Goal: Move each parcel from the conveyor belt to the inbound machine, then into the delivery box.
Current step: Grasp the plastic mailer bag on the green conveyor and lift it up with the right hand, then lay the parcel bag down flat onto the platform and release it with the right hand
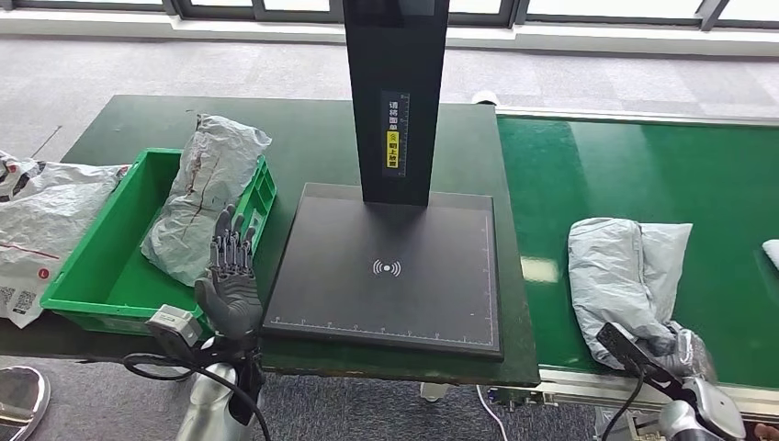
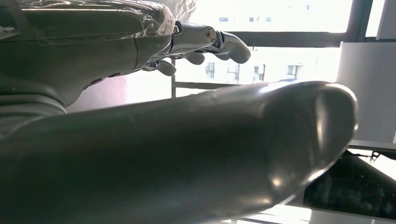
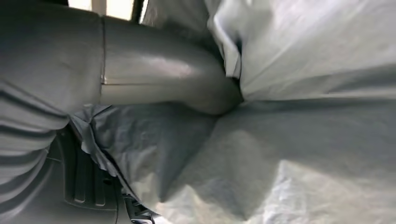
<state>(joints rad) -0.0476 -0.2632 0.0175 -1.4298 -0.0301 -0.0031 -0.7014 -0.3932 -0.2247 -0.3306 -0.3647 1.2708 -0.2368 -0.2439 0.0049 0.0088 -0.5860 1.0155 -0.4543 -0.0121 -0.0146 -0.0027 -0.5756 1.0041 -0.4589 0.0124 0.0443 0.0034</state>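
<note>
Overhead, a dark inbound machine [image 1: 387, 268] with a black post sits between a green delivery box [image 1: 96, 276] and a green conveyor belt [image 1: 661, 184]. One grey parcel [image 1: 204, 197] leans in the box, over its rim. Just beside it, the left hand [image 1: 230, 276] is raised with fingers spread, holding nothing. Another grey parcel [image 1: 620, 271] lies on the belt; the right hand [image 1: 675, 354] presses into its near edge, thumb [image 3: 173, 84] sunk in the plastic, grip unclear.

**Grey bags on green**

A crumpled grey bag [image 1: 623, 276] is lying on the glossy green belt [image 1: 661, 175]. Another grey bag [image 1: 204, 197] is showing dark streaks, sitting in a bright green bin [image 1: 101, 276]. The scanner plate [image 1: 390, 276] is showing black with white markings.
</note>
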